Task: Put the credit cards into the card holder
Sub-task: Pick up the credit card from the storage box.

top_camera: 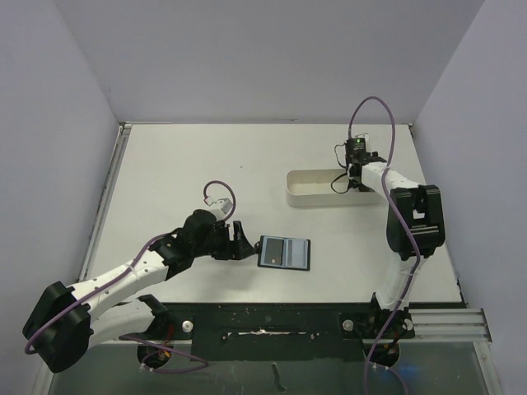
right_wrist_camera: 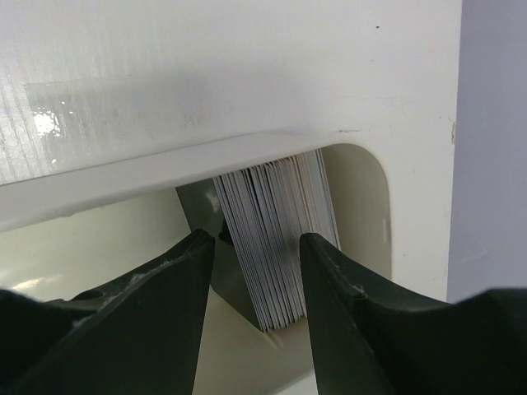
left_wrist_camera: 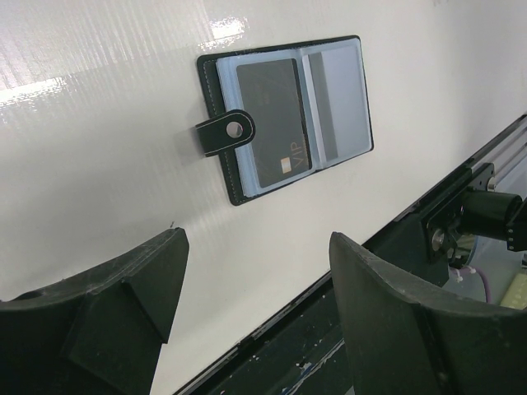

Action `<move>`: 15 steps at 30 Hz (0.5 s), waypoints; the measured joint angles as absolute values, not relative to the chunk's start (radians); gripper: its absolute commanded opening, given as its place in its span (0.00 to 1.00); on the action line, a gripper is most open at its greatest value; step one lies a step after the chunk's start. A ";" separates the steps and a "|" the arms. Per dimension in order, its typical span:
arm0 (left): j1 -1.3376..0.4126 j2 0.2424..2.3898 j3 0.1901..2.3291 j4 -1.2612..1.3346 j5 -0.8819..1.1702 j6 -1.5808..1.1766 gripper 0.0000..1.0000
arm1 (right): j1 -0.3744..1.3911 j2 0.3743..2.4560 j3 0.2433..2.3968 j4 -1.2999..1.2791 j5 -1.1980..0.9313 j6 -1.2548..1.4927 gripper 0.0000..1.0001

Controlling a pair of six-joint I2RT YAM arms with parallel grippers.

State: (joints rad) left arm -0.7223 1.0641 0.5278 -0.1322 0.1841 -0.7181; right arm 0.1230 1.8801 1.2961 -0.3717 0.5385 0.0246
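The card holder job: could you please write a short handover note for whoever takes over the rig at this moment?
Left gripper: open and empty, over the table, just short of the card holder.
Right gripper: down in the white tray, with its jaws either side of the stack of cards standing on edge. I cannot tell whether it is gripping them.
Card holder: lying open and flat near the table's front edge, between the arms.
Done: one dark card sits in a pocket.
Left: lift cards out of the tray and slot them into the holder's pockets.
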 measured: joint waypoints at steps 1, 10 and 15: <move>-0.722 1.064 0.528 -0.132 0.184 -0.718 0.68 | 0.123 1.891 1.299 -0.369 0.538 0.023 0.47; -0.716 1.066 0.528 -0.132 0.184 -0.718 0.68 | 0.124 1.912 1.313 -0.366 0.550 0.007 0.35; -0.716 1.066 0.528 -0.132 0.184 -0.718 0.68 | 0.125 1.911 1.313 -0.360 0.559 0.003 0.30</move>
